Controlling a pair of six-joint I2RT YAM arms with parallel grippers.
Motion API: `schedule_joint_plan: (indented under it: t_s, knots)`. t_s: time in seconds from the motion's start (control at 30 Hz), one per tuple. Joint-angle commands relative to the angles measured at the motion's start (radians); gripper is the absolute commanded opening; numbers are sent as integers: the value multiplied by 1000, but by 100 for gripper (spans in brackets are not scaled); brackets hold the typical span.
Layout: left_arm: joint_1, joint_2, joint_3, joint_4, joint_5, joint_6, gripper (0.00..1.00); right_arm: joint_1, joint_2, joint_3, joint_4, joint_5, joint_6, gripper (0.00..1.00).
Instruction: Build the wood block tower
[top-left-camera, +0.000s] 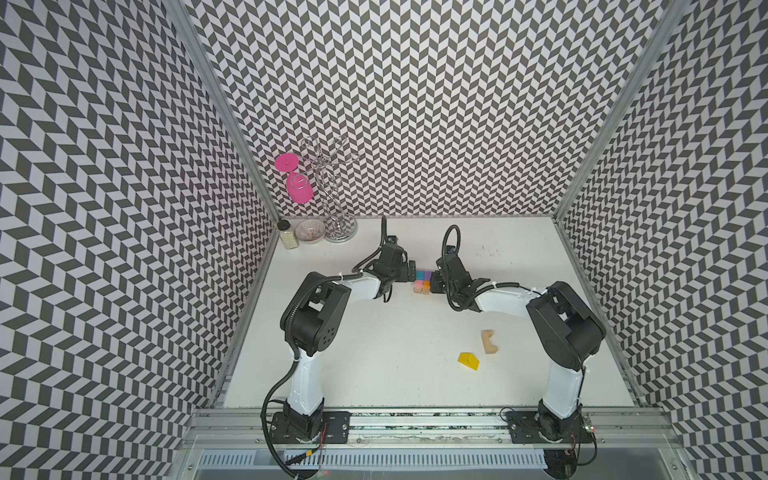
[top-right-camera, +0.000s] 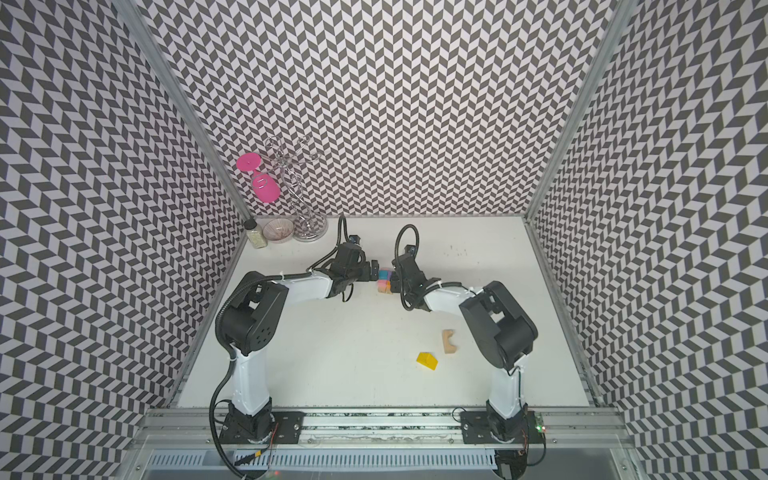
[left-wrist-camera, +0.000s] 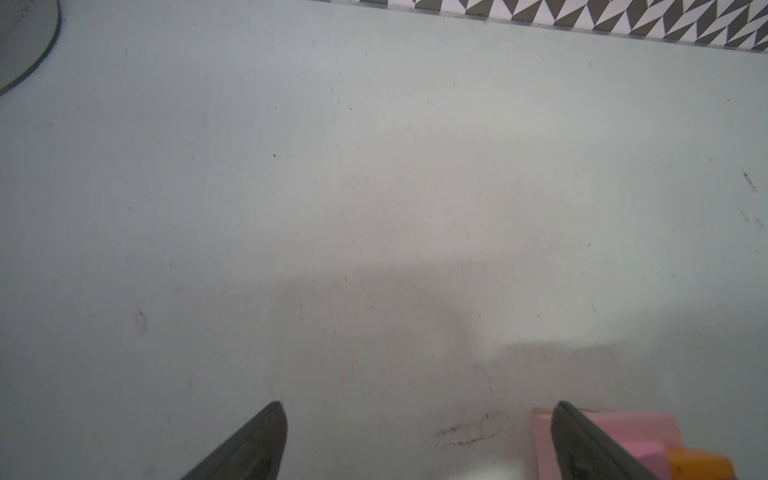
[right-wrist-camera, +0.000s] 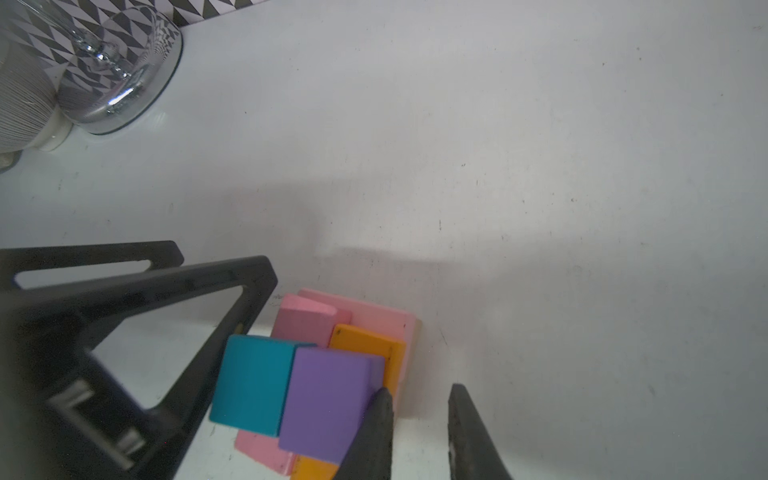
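Note:
The tower (top-left-camera: 423, 282) stands mid-table in both top views: a tan base, a pink slab (right-wrist-camera: 307, 320) and an orange slab (right-wrist-camera: 370, 345), with a teal cube (right-wrist-camera: 253, 382) and a purple cube (right-wrist-camera: 328, 403) side by side on top. My left gripper (top-left-camera: 412, 271) is open just left of the tower, with only bare table between its fingers (left-wrist-camera: 419, 409). My right gripper (right-wrist-camera: 419, 397) is partly open and holds nothing; one finger rests against the purple cube's side. A yellow roof-shaped block (top-left-camera: 468, 360) and a tan arch (top-left-camera: 489, 342) lie loose at the front right.
At the back left corner stand a wire glass rack on a chrome base (top-left-camera: 340, 232), with a pink goblet (top-left-camera: 297, 187) hanging upside down from it, a glass bowl (top-left-camera: 310, 231) and a small jar (top-left-camera: 287, 235). Patterned walls close in three sides.

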Motion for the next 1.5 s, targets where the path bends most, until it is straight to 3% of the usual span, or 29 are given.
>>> schedule_joint_plan:
  t_s: [0.0, 0.6, 1.1, 1.2, 1.27, 1.47]
  knots:
    - [-10, 4, 37, -5, -5, 7, 100, 18, -43, -17, 44, 9, 18, 24]
    - [-9, 23, 60, -15, 4, 5, 100, 13, -67, -29, 20, 70, 22, 24]
    - [-12, -18, 47, -23, -18, 1, 100, -27, -210, -163, 34, 99, 16, 25]
    - [-10, -64, 15, -21, -42, 0, 100, -31, -282, -218, 16, 109, 10, 26]
    - [-9, -114, -26, -16, -48, 0, 100, -31, -361, -280, 7, 112, 5, 34]
    - [-5, -330, -217, 20, -75, -2, 100, -31, -680, -471, -103, 122, 15, 44]
